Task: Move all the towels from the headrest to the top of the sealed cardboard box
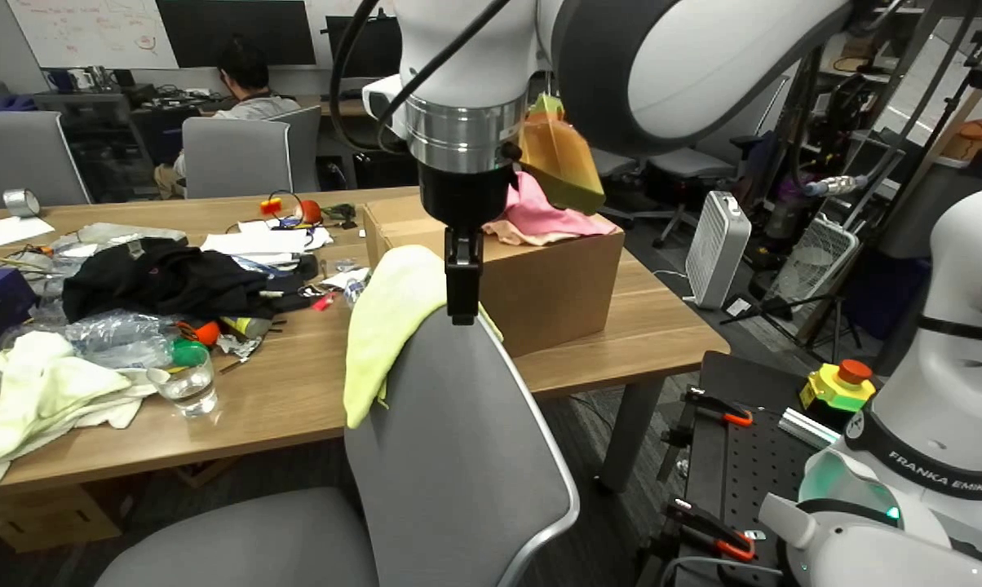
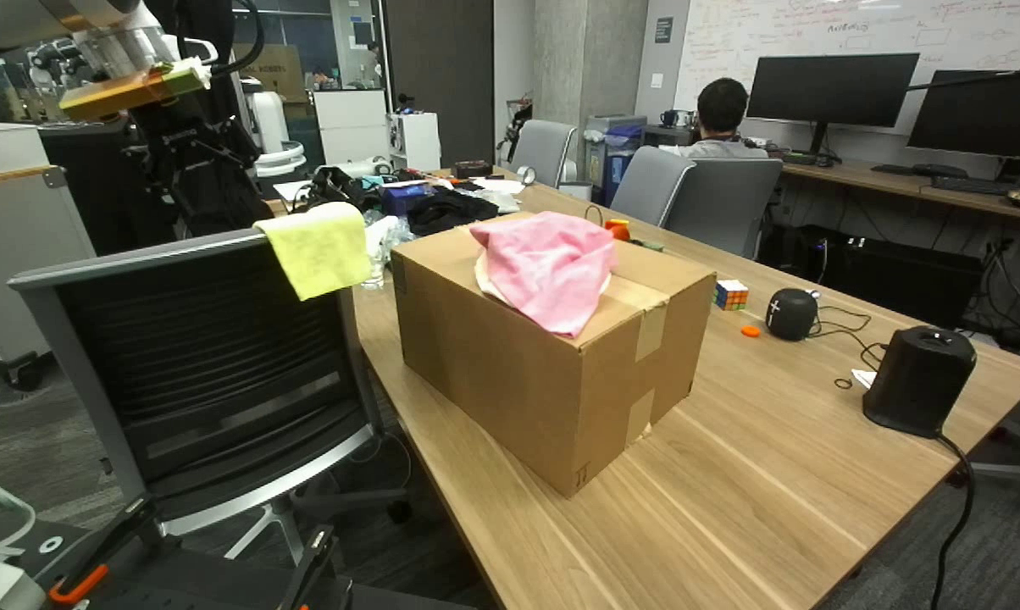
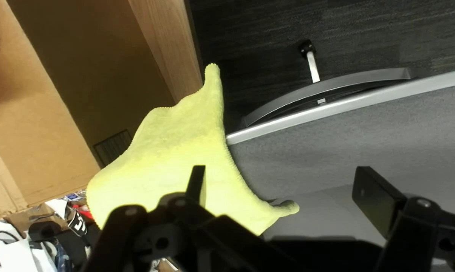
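Yellow towel (image 2: pixel 319 250): draped over the headrest (image 2: pixel 141 255), left of centre in both exterior views. In the wrist view it fills the middle left, one narrow corner pointing to the top of the frame, another curling out over the grey chair (image 3: pixel 344 158).

Gripper (image 3: pixel 284 194): jaws apart, spread wide. In the wrist view one of the fingers (image 3: pixel 375 202) shows in front of the chair at right, the other in front of the yellow cloth; I cannot tell whether either touches. Seen edge-on in an exterior view, it points straight down near frame centre, its tips overlapping the upper end of the chair back.

Pink towel (image 2: pixel 548 263): crumpled on top of the box (image 2: pixel 493 373), centre of the frame in an exterior view, one corner reaching toward the box's near top corner. Peach towel (image 2: pixel 488 281): under the pink one (I see just its pale rim, so I cannot judge its spread).

Box: closed, tape (image 2: pixel 651 332) lapping over the top edge; stands on the table (image 2: pixel 730 508), a colour cube (image 2: pixel 731 294) just right of it.

Also on the table: black heap (image 1: pixel 169 277) and white cloth (image 1: pixel 42 391), left of the frame in an exterior view, a glass (image 1: pixel 187 390) just beside the latter. A person (image 2: pixel 722 110) sits, back turned, upper right.
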You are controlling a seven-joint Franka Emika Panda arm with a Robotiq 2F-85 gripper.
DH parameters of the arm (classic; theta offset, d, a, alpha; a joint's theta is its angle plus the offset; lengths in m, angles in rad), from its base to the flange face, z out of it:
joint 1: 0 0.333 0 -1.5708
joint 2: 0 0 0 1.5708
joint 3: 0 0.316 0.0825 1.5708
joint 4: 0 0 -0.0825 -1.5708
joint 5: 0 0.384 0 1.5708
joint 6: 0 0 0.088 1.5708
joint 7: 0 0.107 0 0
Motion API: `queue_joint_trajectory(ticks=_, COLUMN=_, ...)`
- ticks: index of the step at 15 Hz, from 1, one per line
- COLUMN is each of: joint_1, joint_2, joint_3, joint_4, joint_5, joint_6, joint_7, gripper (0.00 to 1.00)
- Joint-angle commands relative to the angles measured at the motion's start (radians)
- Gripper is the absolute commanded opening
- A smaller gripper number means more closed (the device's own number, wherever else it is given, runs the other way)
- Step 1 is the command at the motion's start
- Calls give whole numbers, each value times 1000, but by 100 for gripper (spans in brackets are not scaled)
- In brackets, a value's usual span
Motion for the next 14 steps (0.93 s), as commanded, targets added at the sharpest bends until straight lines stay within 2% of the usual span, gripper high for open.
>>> queue_joint_trajectory(ticks=1, joint_1=3, joint_2=25, joint_3=11, joint_4=3, joint_5=-40, joint_6=43, joint_7=79, gripper=100)
queue_joint_trajectory(ticks=9, joint_1=5, joint_2=74, joint_3=11, joint_4=23, joint_5=-73, joint_6=77, joint_7=169, gripper=100)
queue_joint_trajectory(ticks=14, joint_1=5, joint_2=109, joint_3=3, joint_4=48, joint_5=-137, joint_6=92, joint_7=254, gripper=100)
